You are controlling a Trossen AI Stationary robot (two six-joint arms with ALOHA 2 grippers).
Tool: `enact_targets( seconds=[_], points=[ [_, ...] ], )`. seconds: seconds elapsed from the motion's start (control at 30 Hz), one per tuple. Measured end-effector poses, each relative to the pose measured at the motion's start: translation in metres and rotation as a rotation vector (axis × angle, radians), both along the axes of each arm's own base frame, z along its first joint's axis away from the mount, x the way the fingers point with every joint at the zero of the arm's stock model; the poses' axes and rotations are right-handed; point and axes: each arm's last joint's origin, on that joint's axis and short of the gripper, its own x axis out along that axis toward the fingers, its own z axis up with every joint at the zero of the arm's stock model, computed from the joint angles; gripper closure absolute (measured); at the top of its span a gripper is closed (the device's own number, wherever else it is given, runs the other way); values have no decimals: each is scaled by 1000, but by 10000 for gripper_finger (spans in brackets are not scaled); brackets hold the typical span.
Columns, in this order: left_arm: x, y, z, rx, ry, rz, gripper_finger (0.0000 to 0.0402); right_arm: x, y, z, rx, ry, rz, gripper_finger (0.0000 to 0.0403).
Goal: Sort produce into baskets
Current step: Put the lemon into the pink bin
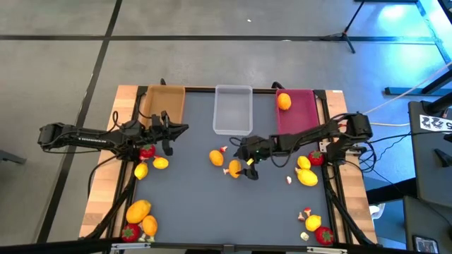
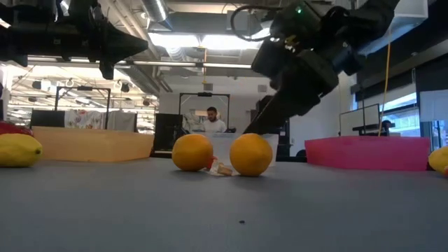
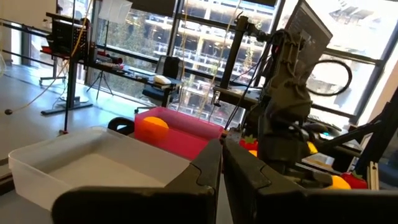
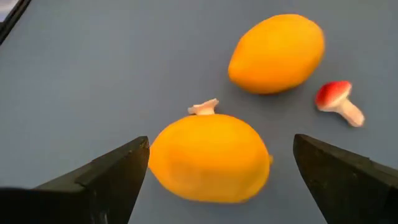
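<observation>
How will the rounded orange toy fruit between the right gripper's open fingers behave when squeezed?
The rounded orange toy fruit looks smooth and egg-shaped, so it may squirt from the right gripper. Resting on the flat grey table, it would probably roll if nudged.

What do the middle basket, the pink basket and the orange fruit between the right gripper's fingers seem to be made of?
Middle basket: looks like translucent plastic, frosted; the table shows through it.
Pink basket: translucent magenta, matte, probably plastic.
Orange fruit: smooth, evenly coloured, faint sheen, so likely moulded toy plastic or rubber. The open right gripper straddles it.
</observation>
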Motion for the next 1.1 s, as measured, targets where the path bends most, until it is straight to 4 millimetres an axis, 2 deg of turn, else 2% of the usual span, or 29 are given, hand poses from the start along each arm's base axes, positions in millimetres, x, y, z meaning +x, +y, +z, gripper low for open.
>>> enact_targets(
  seconds=[0.2, 0.37, 0.73, 1.1],
  points=[
    [0, 0, 0, -63, -17, -7, 386, 4, 1, -17, 26, 36, 29, 11],
    [0, 0, 0, -71, -19, -8, 386, 8, 2, -20, 65, 11, 53, 18],
    [0, 0, -1, -71, -16, -8, 387, 8, 3, -21, 72, 16, 63, 146],
    [0, 0, -2, -72, -5, -7, 387, 1, 2, -13, 35, 51, 29, 150]
  ],
)
